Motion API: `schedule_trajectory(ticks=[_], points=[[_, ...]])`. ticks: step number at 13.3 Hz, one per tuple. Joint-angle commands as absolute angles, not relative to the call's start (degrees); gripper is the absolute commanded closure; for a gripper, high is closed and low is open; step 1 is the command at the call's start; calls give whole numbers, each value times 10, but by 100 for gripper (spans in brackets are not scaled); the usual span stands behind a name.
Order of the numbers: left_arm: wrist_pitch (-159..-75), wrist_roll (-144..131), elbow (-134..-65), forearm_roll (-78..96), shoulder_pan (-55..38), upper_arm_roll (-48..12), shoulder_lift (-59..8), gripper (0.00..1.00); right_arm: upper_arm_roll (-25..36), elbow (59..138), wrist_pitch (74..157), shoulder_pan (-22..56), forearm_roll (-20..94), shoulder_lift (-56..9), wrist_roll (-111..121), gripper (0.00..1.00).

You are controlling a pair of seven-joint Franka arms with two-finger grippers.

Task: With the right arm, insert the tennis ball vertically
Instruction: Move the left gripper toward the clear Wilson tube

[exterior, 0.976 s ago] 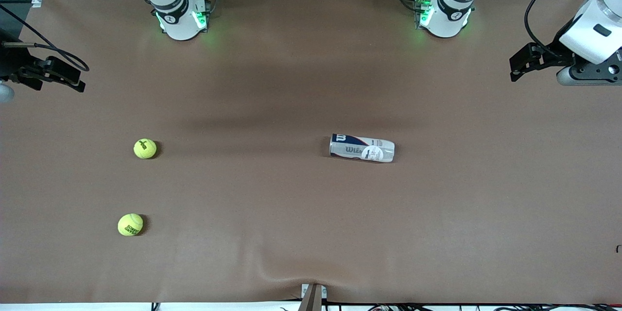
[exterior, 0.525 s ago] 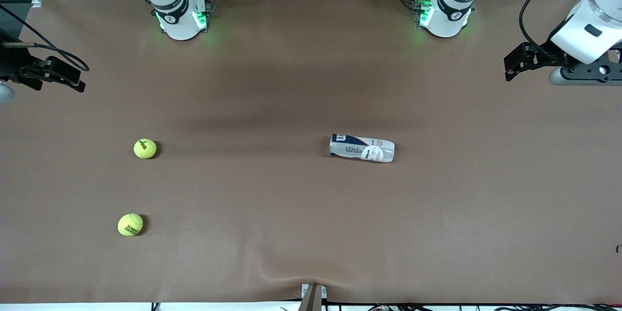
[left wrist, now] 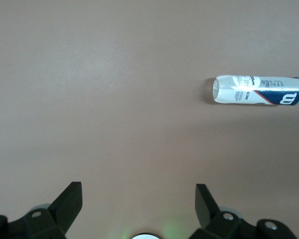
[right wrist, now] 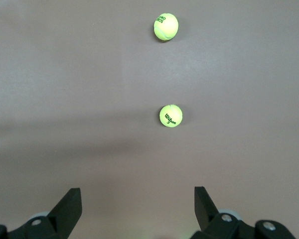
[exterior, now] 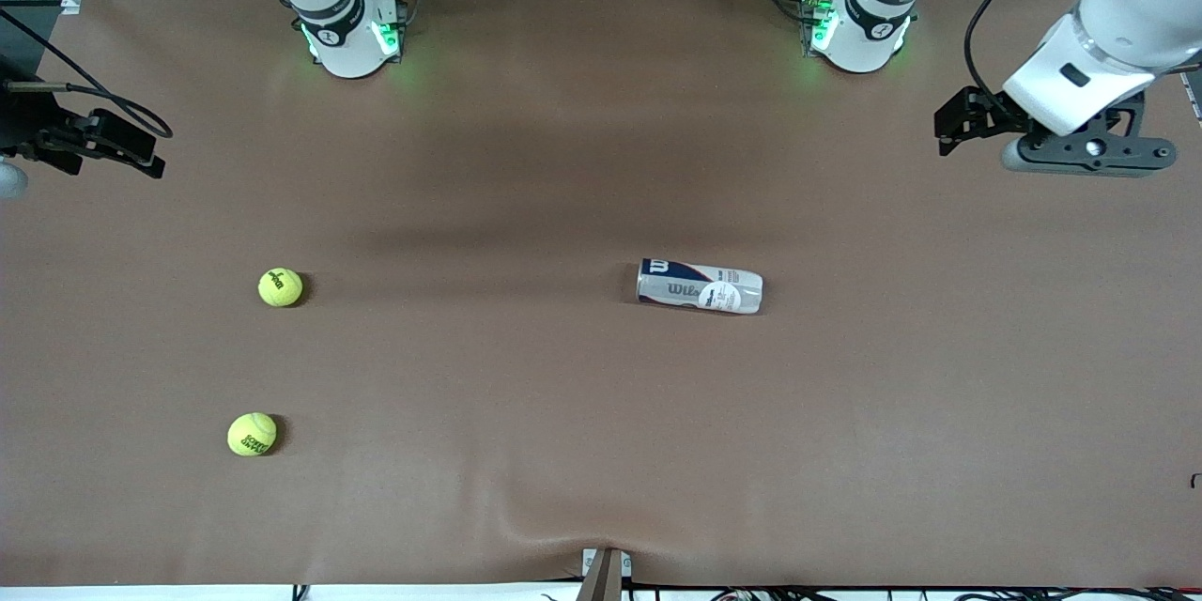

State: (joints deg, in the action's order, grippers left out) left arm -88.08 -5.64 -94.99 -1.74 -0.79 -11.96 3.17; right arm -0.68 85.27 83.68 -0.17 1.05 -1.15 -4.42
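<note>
Two yellow tennis balls lie toward the right arm's end of the table: one marked Wilson, the other nearer to the front camera. A white-and-blue Wilson ball can lies on its side near the table's middle. My right gripper hangs open and empty over the table's edge at the right arm's end, well apart from both balls. My left gripper is open and empty over the left arm's end, apart from the can.
The brown table cover has a raised wrinkle at the front edge by a small bracket. The two arm bases with green lights stand along the edge farthest from the front camera.
The left arm has swung in over the table toward the can's side, its gripper still open. The right arm, the balls and the can have not moved.
</note>
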Motion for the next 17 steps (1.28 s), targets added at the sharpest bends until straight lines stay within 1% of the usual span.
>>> schedule_trajectory(ticks=[1,9,17], points=[[-880,-52,-953,-22,-7,-129,37,0,-9,854,836,-5,4,-9,-38,0],[-881,-67,-950,-24,-8,-154,35,0,-9,854,837,-5,4,-10,-38,0],[-914,-129,-941,-27,-11,-167,19,0,-9,854,837,-5,4,-11,-38,0]])
